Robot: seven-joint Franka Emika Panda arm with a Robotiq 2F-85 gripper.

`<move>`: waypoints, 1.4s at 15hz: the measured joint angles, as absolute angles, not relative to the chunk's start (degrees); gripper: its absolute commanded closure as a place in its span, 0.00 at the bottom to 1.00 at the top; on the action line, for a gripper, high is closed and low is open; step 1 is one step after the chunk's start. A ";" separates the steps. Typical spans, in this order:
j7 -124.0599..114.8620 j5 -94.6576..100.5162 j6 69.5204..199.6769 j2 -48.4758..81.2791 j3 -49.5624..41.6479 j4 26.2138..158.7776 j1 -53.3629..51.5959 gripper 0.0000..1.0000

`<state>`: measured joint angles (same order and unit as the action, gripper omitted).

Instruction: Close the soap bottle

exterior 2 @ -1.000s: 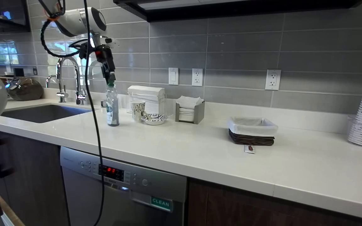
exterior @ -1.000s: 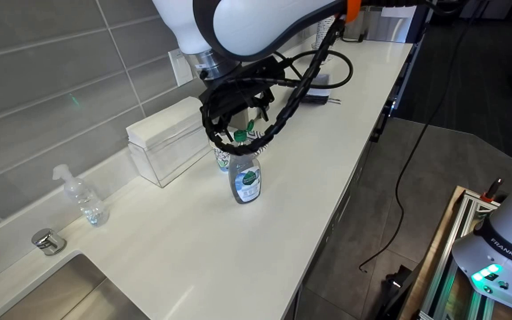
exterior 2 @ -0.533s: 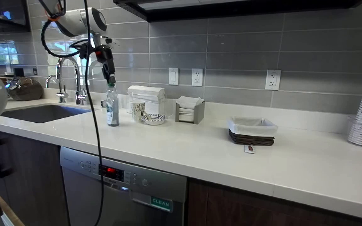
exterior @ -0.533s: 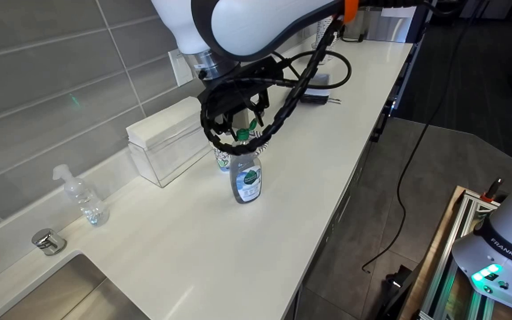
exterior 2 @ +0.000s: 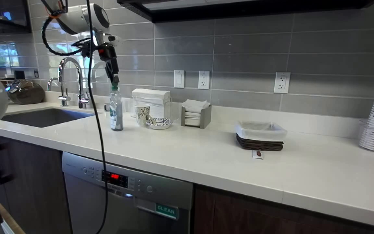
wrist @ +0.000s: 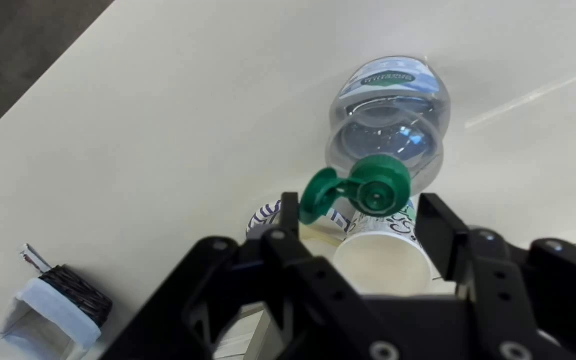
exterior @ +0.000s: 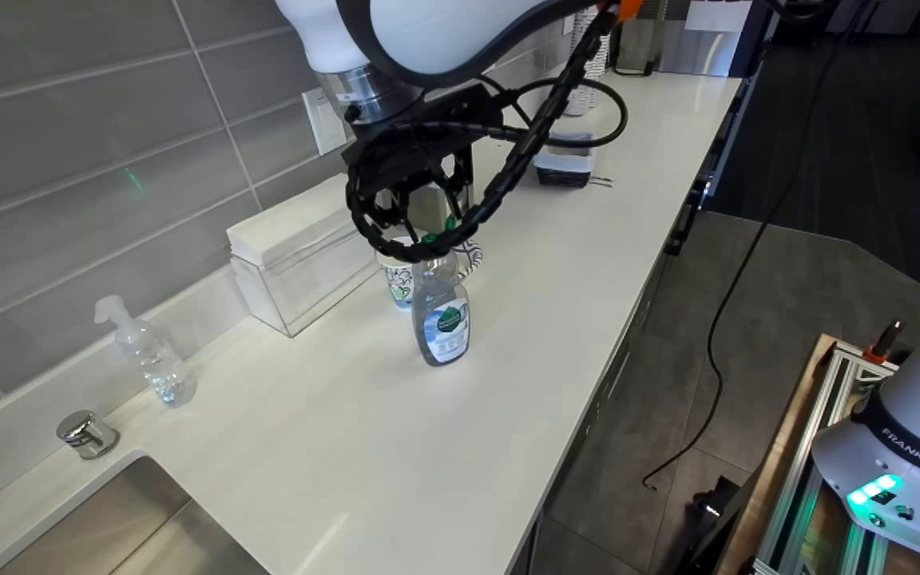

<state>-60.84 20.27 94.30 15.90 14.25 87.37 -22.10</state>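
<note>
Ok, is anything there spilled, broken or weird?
One thing: on the soap bottle, the green flip lid is open to one side, leaving the spout uncovered. The bottle stands upright, and I see no spill or breakage.

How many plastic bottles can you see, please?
2: clear plastic soap bottle, green-capped, under black gripper; clear plastic pump bottle near grey tiled wall. Others may be hidden.

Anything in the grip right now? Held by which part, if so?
Nothing is held: the gripper is open, jaws apart, the cap showing between them in wrist view.
</note>
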 measured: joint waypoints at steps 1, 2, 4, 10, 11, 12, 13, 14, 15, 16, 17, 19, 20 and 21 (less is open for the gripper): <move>-60.84 20.27 94.30 15.90 14.25 87.30 -22.12 0.25; -60.84 20.27 94.30 15.90 14.25 87.29 -22.14 0.12; -60.74 20.19 94.30 15.91 14.25 87.29 -22.22 0.00; -60.69 20.00 94.30 16.09 14.25 87.29 -22.60 0.00; -60.69 20.00 94.30 16.14 14.21 87.29 -22.60 0.00; -60.70 20.00 94.30 16.17 14.13 87.31 -22.60 0.00; -60.70 20.00 94.30 16.19 14.03 87.32 -22.59 0.00; -60.71 20.00 94.29 16.20 13.89 87.34 -22.59 0.00; -60.71 20.00 94.24 16.21 13.75 87.36 -22.59 0.00; -60.71 20.00 94.21 16.24 13.61 87.38 -22.59 0.00; -60.71 19.99 94.14 16.29 13.53 87.42 -22.59 0.00; -60.71 19.81 93.76 16.45 13.47 87.47 -22.59 0.00; -60.71 19.72 93.26 16.56 13.47 87.47 -22.59 0.00; -60.71 19.68 92.75 16.67 13.47 87.47 -22.59 0.00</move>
<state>-60.71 19.68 92.75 16.67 13.47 87.47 -22.59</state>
